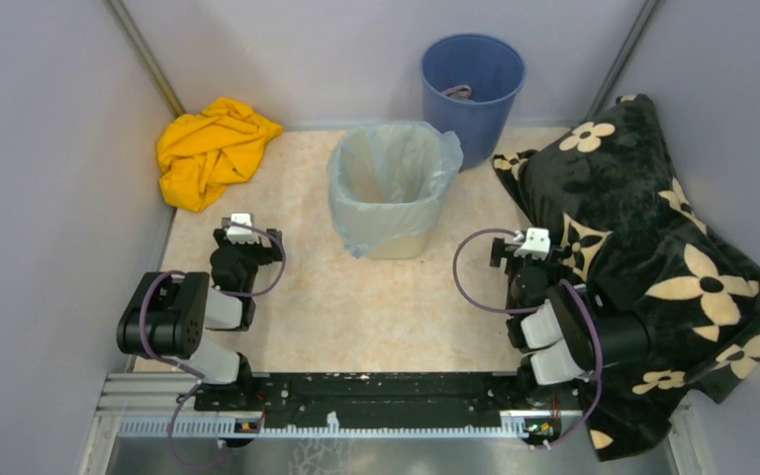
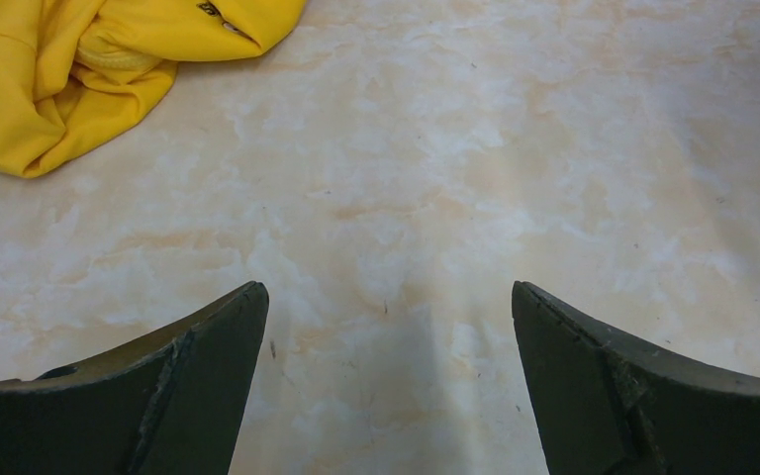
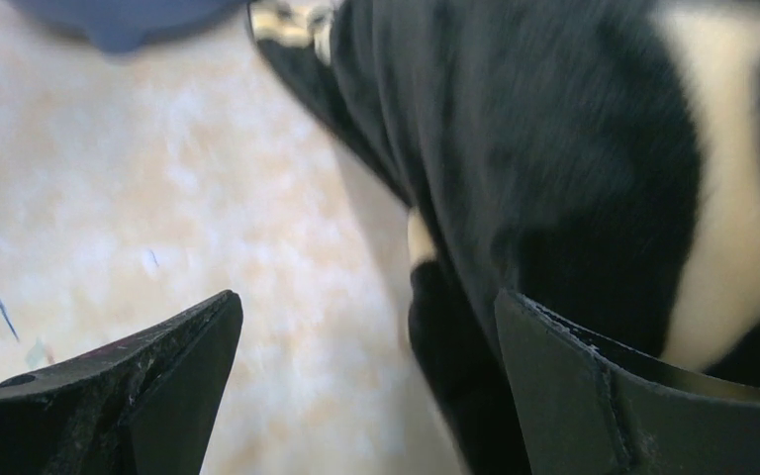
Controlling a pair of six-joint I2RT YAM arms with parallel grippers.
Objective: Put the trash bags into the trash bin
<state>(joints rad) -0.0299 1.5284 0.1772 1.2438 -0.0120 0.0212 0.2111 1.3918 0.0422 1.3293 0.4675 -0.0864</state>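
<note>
1. The thin, translucent pale-blue plastic trash bag (image 1: 356,213) sits inside the cream plastic trash bin with the rounded-square rim (image 1: 408,242), which stands mid-way across the marbled beige table (image 1: 356,317); the bag's mouth is folded out over the rim, one loose flap hanging down the near-left corner, another standing up at the far-right corner.
2. My left gripper (image 1: 240,223) is spread wide with nothing between its fingers; it hangs over bare table, near the crumpled yellow cloth (image 1: 208,148) and well apart from the bin.
3. My right gripper (image 1: 532,237) is likewise spread and empty; it sits just beside the black plush blanket with cream flowers (image 1: 643,237); its wrist view is blurred.
4. I judge the placing step done; I see no other bag on the table; what lies in the round blue plastic bucket (image 1: 472,79) I cannot tell.
5. If anything is left, it is tucking the loose flaps; that calls for a reach to the rim and a light pinch, since the floppy film could drag off the bin.
</note>
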